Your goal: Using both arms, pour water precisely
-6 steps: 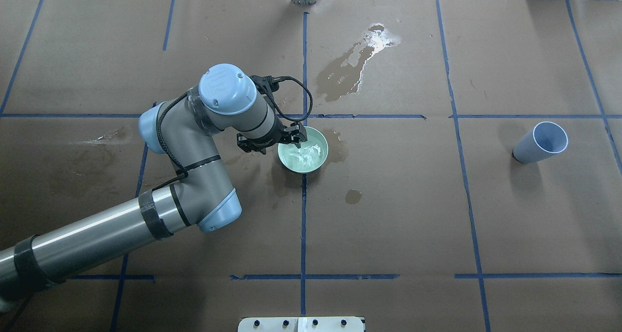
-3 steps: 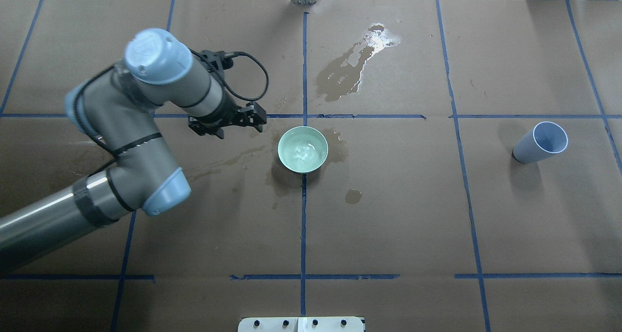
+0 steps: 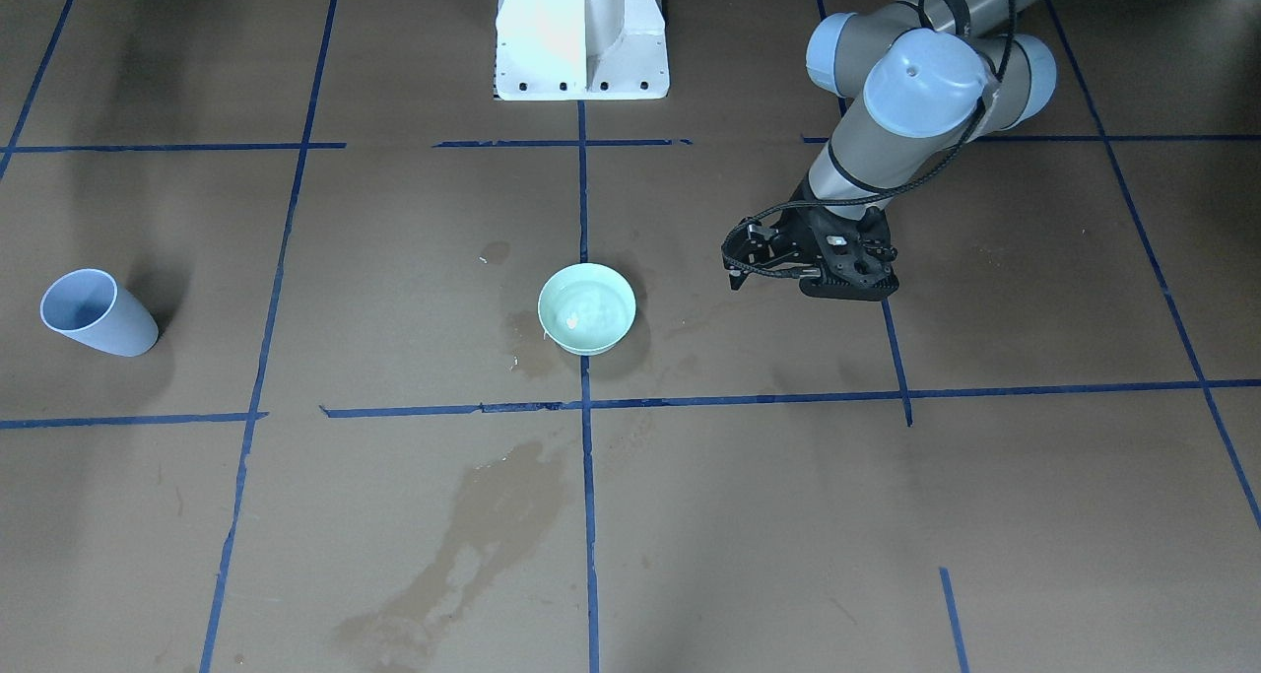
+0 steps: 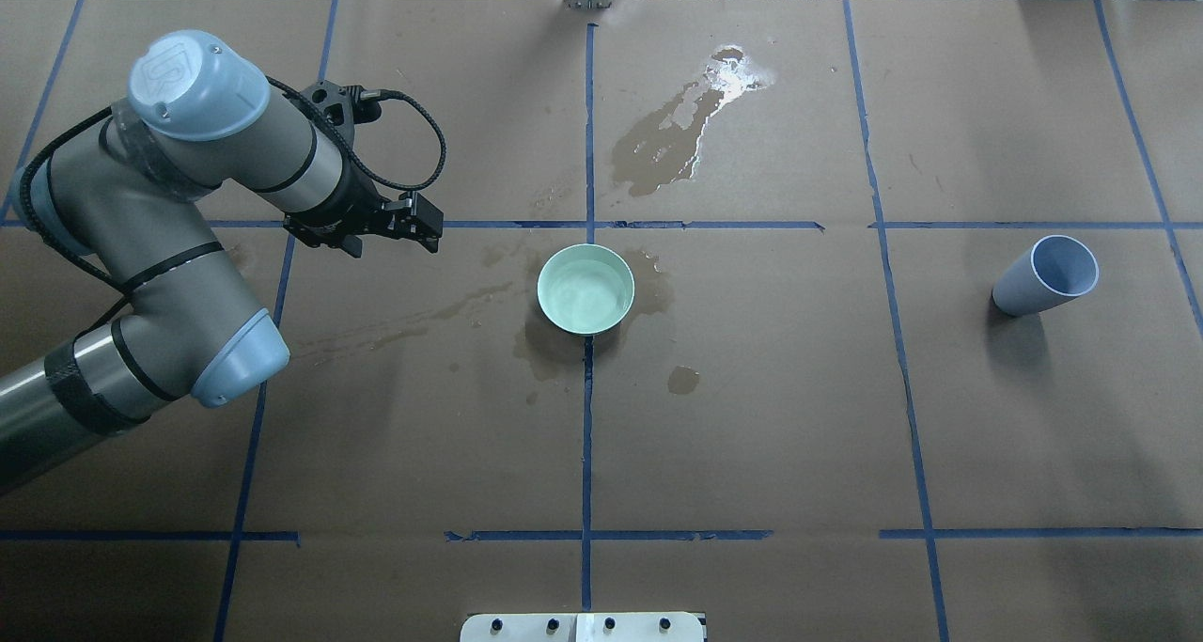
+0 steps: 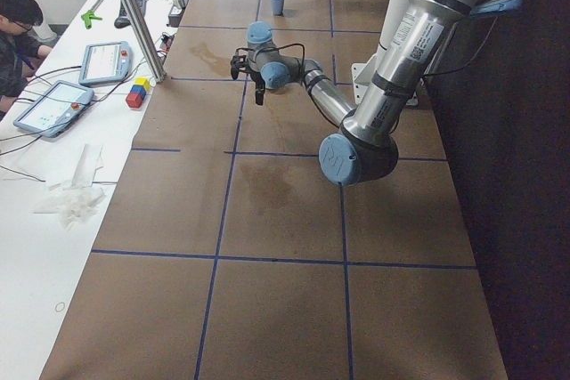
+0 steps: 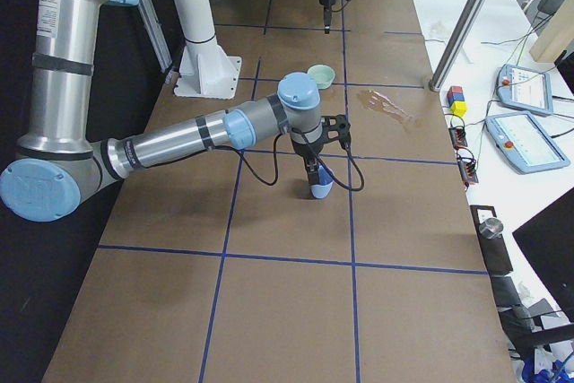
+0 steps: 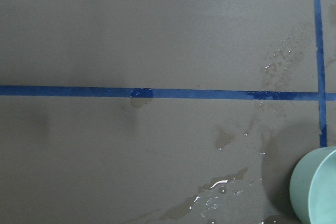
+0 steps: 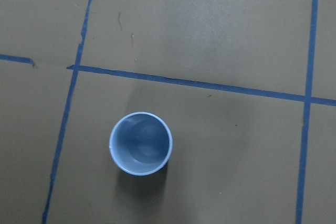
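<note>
End effector (image 4: 430, 227), left: parted, empty | bowl (image 4: 540, 289) ×1, water (image 4: 587, 294) inside | cup (image 4: 1034, 289) ×1

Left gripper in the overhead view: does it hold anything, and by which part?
Nothing. The left gripper hangs empty over the brown paper, apart from the round pale green bowl.
</note>
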### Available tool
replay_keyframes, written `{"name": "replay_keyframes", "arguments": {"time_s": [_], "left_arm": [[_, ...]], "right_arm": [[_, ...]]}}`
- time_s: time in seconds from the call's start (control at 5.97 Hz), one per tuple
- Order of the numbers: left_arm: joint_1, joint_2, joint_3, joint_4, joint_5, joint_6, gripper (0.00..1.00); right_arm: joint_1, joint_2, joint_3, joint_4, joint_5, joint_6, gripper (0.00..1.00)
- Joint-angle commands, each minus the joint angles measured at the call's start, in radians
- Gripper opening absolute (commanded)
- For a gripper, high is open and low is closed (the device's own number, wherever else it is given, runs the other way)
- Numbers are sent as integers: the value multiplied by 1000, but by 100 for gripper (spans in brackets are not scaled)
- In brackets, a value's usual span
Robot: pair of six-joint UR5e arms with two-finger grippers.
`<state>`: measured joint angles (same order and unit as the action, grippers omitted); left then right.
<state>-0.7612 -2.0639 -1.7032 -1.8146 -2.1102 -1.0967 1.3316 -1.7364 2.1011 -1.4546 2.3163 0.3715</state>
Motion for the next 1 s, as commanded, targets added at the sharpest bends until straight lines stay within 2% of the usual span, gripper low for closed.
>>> {"name": "replay_keyframes", "arguments": {"time_s": [0.0,0.5,0.84], "left_arm": [[2,18,1,-8,-1,3,100],[5,16,5,-8,1,-5,100],[5,16,5,-8,3,-6,100]], "right_arm": [[-148,-14,80,96,-113,209,100],[-429,-211,57,521,-456,452,100],[-648,-229,-120,824,-752,620,100]]}}
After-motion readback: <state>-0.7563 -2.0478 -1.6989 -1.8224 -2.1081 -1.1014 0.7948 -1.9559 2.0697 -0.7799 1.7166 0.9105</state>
